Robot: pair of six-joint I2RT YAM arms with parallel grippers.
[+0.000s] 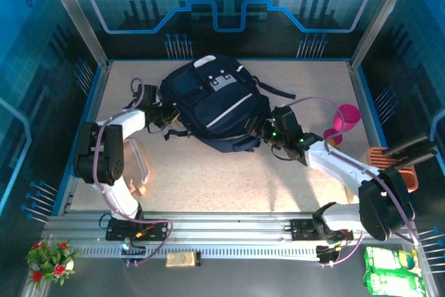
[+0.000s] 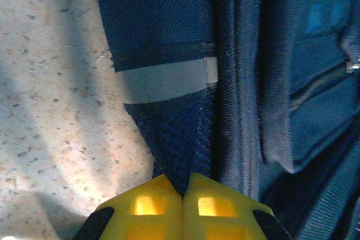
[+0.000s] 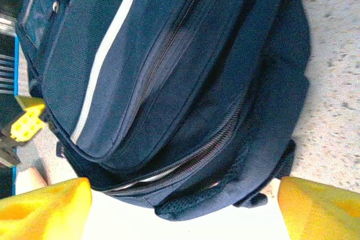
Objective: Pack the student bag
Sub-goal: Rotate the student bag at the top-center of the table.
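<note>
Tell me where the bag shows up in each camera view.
Top external: the bag lies just above the picture's centre.
Left wrist: the bag fills the centre and right, with a fold pinched in the left gripper at the bottom edge.
Right wrist: the bag fills most of the frame.
Shared landmark: the speckled table.

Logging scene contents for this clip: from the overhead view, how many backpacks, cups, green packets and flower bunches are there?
Dark navy fabric backpack with thin white stripes: 1
Magenta plastic cup: 1
Green printed packets: 2
Small bunch of red flowers with green leaves: 1
Total: 5
</note>
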